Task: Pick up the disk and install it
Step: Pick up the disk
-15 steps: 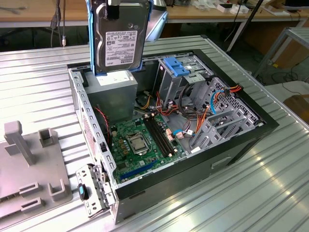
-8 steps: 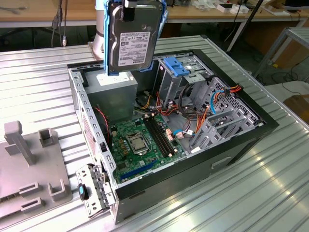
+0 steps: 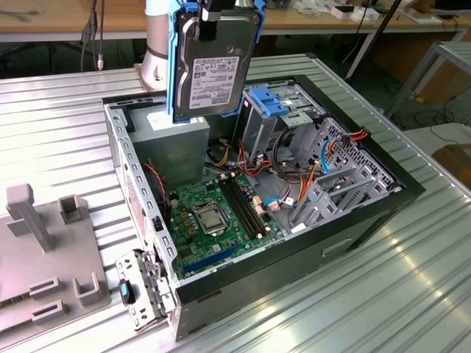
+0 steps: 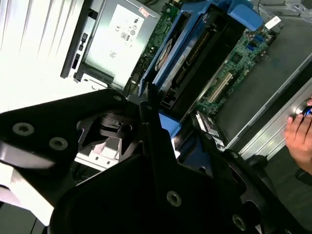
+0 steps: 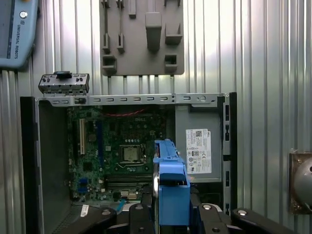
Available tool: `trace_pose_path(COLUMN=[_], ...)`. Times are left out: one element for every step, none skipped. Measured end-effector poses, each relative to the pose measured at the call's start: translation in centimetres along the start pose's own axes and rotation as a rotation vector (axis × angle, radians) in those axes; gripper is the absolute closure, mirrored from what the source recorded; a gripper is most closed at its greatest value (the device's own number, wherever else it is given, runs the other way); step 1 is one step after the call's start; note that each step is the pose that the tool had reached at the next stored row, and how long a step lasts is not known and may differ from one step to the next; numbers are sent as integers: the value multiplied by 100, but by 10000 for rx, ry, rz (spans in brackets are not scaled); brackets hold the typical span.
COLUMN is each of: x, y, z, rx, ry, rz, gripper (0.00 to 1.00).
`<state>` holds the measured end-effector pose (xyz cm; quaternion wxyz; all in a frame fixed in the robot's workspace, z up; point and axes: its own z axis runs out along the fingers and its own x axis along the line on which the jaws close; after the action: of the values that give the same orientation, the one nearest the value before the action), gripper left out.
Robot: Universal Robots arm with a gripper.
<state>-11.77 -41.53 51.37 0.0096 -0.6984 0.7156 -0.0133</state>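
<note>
gripper point(image 5: 171, 210): one — its black fingers are clenched on either side of the blue carrier point(image 5: 170, 180), grasping the disk.
disk point(image 3: 213, 59): one, held in the air above the open computer case point(image 3: 309, 257). In the first wrist view it hangs over the line where motherboard meets power supply.
disk axis: in the exterior view the long axis runs up and down, slightly tilted, so the drive stands on end with the gripper at its upper end.
disk facing: the broad labelled face is turned toward the exterior camera. The first wrist view sees it edge-on, as a narrow blue strip.
motherboard point(image 3: 210, 220): one, green, lying flat on the case floor below the disk.
power supply point(image 3: 176, 147): one grey box, in the corner of the case just under the disk's lower end.
pale blue bracket point(image 3: 271, 99): one, on top of the metal drive cage, beside the disk on the exterior view's right.
fixture plate point(image 3: 44, 257): one, grey with raised blocks, on the table point(image 3: 412, 294) outside the case, well apart from the disk.
hand point(image 4: 301, 136): one — a person's, at the edge of the second wrist view beside the case wall.
</note>
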Motion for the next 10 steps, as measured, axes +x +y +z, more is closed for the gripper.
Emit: trace_pose_path(x=[25,63,92,131,164,195,205,209,211,212], y=[-1,-2,-3,-4,-8,-34,-70,-108,-149,-195], z=[2,5,9,12,17,24,32,36,41,46], rx=[0,-1,0,-1,-1,-1,-1,-1,-1,-1], ry=[1,2,1,2,1,2,1,3,2,2], rz=[3,7,9,14,15,16,15,15,16,16], gripper=[63,63,63,63,63,63,63,63,63,63])
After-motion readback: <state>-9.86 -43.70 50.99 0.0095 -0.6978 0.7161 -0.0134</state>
